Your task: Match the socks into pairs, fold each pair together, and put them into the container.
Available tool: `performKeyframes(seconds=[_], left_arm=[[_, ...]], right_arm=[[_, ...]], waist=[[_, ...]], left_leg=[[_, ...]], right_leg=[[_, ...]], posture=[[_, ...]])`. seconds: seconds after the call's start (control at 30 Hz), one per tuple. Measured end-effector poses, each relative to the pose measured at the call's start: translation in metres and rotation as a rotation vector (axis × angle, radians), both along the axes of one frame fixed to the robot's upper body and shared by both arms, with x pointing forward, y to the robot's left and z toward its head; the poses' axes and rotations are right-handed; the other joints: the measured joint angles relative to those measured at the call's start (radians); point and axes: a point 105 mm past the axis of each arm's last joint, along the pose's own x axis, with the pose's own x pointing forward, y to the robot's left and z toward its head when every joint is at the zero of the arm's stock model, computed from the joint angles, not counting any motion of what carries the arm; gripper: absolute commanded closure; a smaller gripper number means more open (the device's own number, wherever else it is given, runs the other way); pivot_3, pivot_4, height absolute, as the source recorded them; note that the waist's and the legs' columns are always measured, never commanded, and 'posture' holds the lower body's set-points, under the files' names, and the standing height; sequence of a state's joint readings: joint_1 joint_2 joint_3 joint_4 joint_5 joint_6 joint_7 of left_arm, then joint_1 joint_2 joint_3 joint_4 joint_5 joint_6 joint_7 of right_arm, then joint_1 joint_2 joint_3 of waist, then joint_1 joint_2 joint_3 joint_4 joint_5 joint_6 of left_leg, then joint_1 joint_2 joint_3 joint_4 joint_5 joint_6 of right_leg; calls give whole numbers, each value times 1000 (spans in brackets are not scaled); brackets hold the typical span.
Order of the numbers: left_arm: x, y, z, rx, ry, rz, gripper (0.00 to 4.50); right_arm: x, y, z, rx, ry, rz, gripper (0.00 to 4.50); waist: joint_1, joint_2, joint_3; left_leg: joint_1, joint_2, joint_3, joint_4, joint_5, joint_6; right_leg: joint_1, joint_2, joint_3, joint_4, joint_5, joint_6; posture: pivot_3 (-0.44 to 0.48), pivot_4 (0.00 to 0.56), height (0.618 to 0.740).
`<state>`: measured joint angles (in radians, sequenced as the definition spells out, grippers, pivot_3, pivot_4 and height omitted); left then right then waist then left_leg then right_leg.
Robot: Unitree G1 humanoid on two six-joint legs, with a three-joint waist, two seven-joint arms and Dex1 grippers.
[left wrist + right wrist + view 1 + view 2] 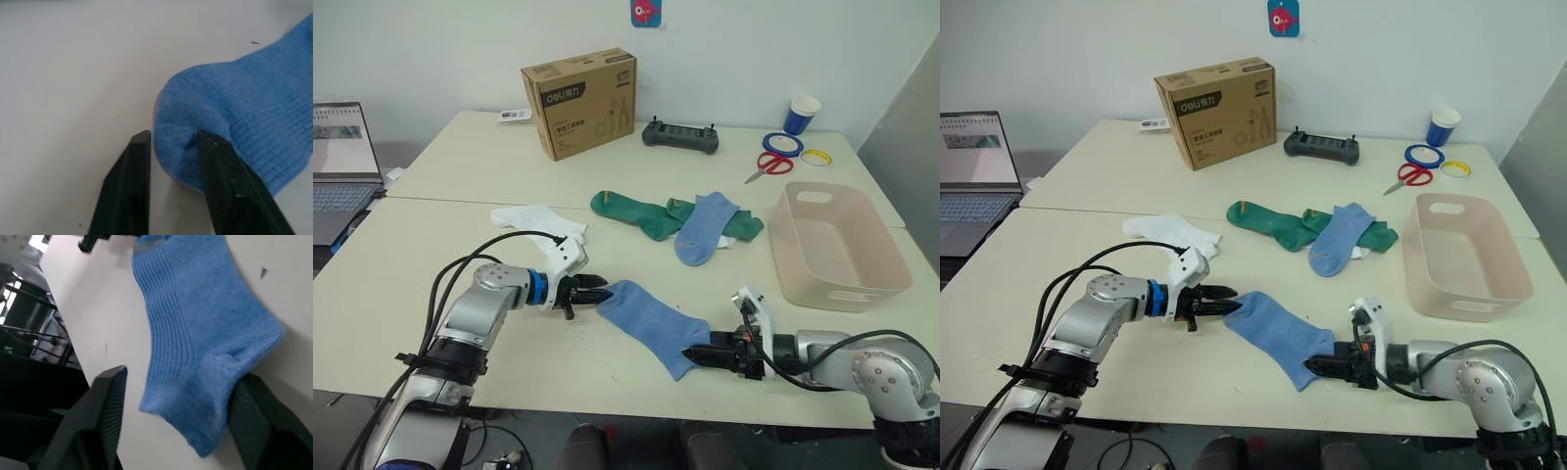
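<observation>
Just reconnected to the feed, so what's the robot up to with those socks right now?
Both grippers are at one light blue sock lying flat near the table's front edge. The left gripper is open at one end, the right gripper open at the other; neither has closed on it yet. The second blue sock lies over the green socks, a white sock sits apart, and the pink container is empty.

Back of my table (460, 166) there's a brown cardboard box (578, 103), a black controller (680, 135) beside it, then red scissors (771, 166), tape rolls (782, 144) and a blue cup (801, 114) toward the far right corner. Laptop (342, 166) off the left edge.
</observation>
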<state>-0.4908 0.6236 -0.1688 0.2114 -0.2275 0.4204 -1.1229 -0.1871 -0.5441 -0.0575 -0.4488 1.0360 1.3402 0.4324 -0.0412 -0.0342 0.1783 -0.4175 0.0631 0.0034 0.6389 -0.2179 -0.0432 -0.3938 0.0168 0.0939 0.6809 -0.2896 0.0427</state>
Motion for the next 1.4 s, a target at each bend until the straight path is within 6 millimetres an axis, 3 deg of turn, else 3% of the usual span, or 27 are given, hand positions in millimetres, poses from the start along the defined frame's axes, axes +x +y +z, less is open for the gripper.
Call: performKeyframes(seconds=[0.07,0.2,0.53,0.77,1.13,1.23,1.3,1.4], left_arm=[[-2,1,-3,-1,2,14,4500],[-13,1,-4,-19,0,47,4500],[-57,-15,-6,-103,33,208,4500],[-92,-26,-5,-208,176,363,4500],[-64,-4,-8,-153,144,503,4500],[-63,-4,-9,-126,120,483,4327],[-61,-4,-7,-129,102,463,3950],[-60,3,-8,-115,97,459,2995]], right_arm=[[2,-4,-1,-14,9,-7,3139],[6,-9,-1,-20,37,0,4447],[40,-35,14,-107,62,80,4447],[58,-29,21,-126,105,226,4447],[73,-27,2,-180,118,263,4447],[75,-29,4,-180,95,253,3795],[75,-34,4,-189,84,239,3181],[77,-48,4,-198,43,185,2155]], waist=[[1,0,0],[0,0,0],[-14,0,0],[-17,0,0],[-15,0,0],[-15,0,0],[-15,0,0],[-13,1,1]], left_leg=[[0,0,0,0,0,0],[0,0,0,0,0,0],[0,0,1,0,0,0],[1,0,0,0,0,0],[0,-1,1,2,0,0],[0,-1,0,1,0,0],[0,-1,1,0,0,0],[0,-1,1,1,0,0]], right_leg=[[0,0,0,0,0,0],[0,0,0,0,0,0],[0,-1,1,0,0,1],[-1,0,1,0,0,1],[-1,0,1,0,1,1],[-1,0,1,0,1,1],[-2,0,1,0,1,0],[-2,-1,1,0,1,1]], posture=[[0,150,740],[0,150,740],[0,150,740],[0,150,740],[0,150,740],[0,150,740],[0,150,740],[0,150,740]])
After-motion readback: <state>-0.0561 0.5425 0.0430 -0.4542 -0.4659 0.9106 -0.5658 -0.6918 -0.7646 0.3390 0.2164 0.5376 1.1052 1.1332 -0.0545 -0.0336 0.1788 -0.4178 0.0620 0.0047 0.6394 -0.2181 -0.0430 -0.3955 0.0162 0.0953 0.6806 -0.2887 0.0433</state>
